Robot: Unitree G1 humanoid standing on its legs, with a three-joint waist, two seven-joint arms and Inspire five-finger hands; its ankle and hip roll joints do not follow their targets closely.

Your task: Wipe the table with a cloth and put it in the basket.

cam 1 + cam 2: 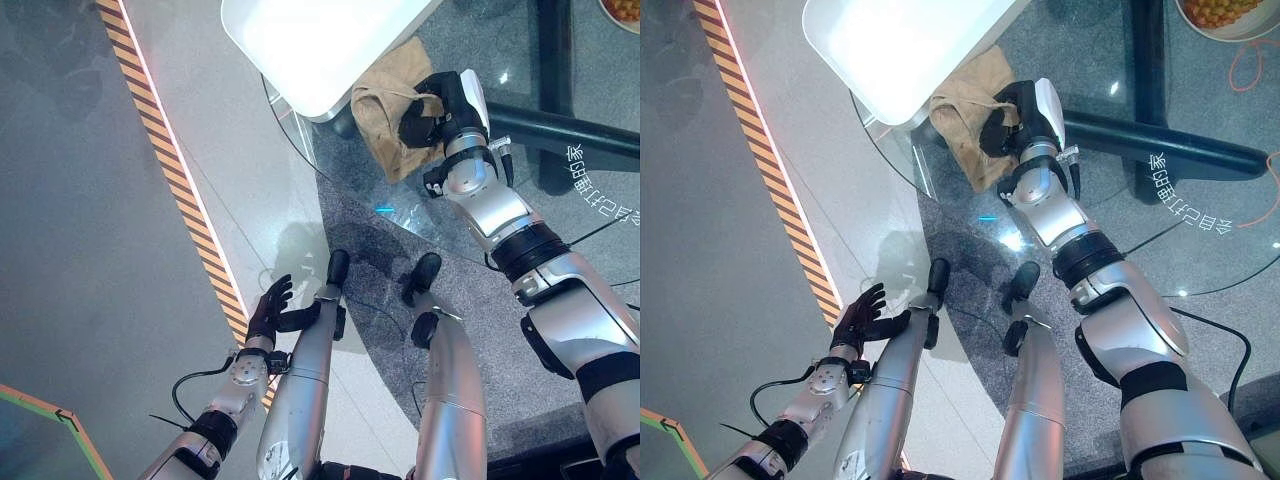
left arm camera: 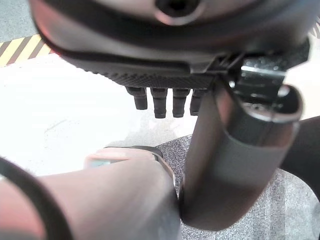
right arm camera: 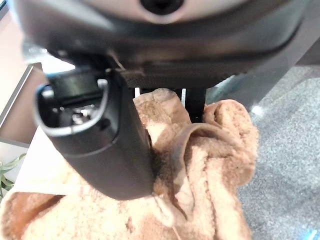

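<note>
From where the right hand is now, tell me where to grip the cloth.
Grip the bunched fold in the middle of the tan cloth, coming from above. It lies crumpled on the glass table, so the raised ridge gives something to pinch. The right hand already has its fingers curled into it there.

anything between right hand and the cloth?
Nothing. Right hand sits directly on the brown cloth on the glass table; the right wrist view shows thumb and fingers bunching it.

Unreadable white characters (image 1: 596,186) on glass table (image 1: 600,80)
</note>
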